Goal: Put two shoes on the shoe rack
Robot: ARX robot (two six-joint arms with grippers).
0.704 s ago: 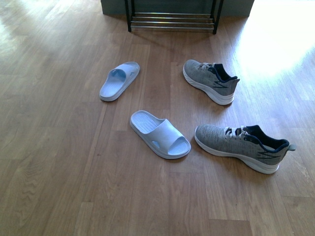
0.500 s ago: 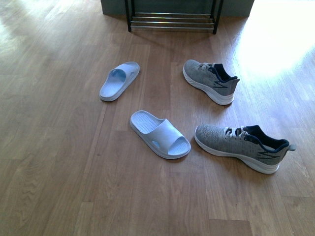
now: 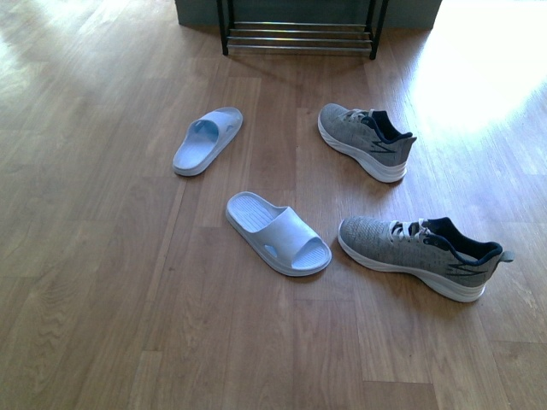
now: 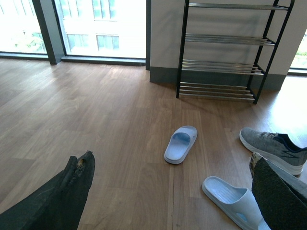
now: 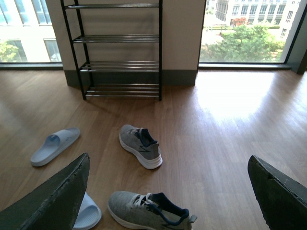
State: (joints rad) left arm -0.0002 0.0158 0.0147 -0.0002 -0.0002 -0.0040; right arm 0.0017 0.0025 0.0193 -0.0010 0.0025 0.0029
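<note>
Four shoes lie on the wooden floor in front of the shoe rack [image 3: 299, 38], whose tiers are bare in both wrist views. The grey sneakers sit on the right, one farther [image 3: 366, 140] and one nearer [image 3: 419, 254]. The pale blue slides sit left of them, one farther [image 3: 208, 140] and one nearer [image 3: 278, 232]. Neither arm shows in the front view. My left gripper [image 4: 171, 157] is open above the floor, with the slides [image 4: 181, 143] beyond it. My right gripper [image 5: 168, 158] is open too, high over the near sneaker [image 5: 146, 209], holding nothing.
The rack [image 5: 120, 64] stands against a pale wall with a dark skirting [image 4: 163, 76], between large windows [image 5: 244, 28]. A bright sun patch [image 3: 479, 68] falls on the floor at the right. Bare floor [image 3: 102, 299] lies left of the shoes.
</note>
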